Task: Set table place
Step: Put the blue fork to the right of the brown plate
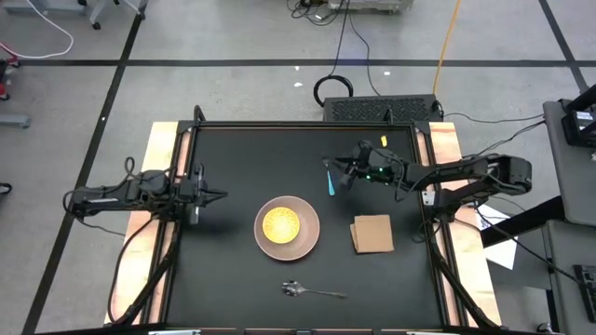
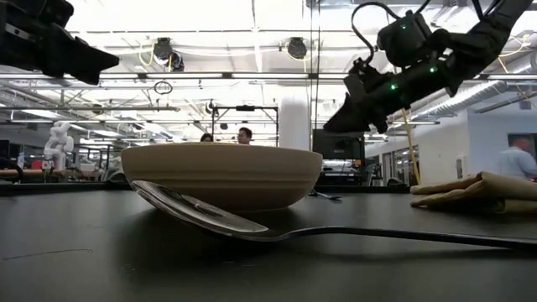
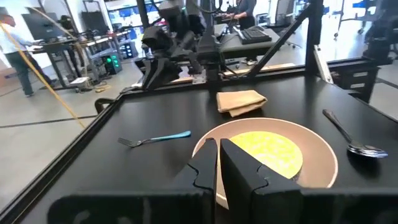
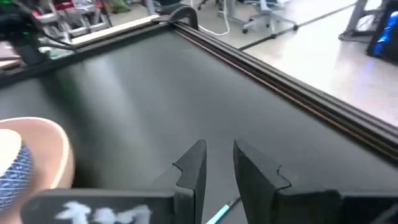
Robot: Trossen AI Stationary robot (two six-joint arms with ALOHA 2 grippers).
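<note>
The pale pink plate (image 1: pixel 287 226) sits flat on the black table (image 1: pixel 233 279), with the yellow dish (image 1: pixel 280 224) resting inside it. The silver spoon (image 1: pixel 312 291) lies near the table's near edge. The tan napkin (image 1: pixel 372 234) lies folded to the right of the plate. The blue-handled fork (image 1: pixel 331 183) lies flat on the table beyond the plate. My right gripper (image 1: pixel 337 173) hovers open just above the fork, whose handle (image 4: pixel 221 213) shows between the fingers. My left gripper (image 1: pixel 218 195) is shut and raised off the table, left of the plate.
Pale wooden strips (image 1: pixel 160 149) run along the table's left and right sides. Bare tabletop lies left of the plate and along the far edge. A black box (image 1: pixel 382 109) with cables stands beyond the far edge. People (image 2: pixel 244 134) show in the room behind the table.
</note>
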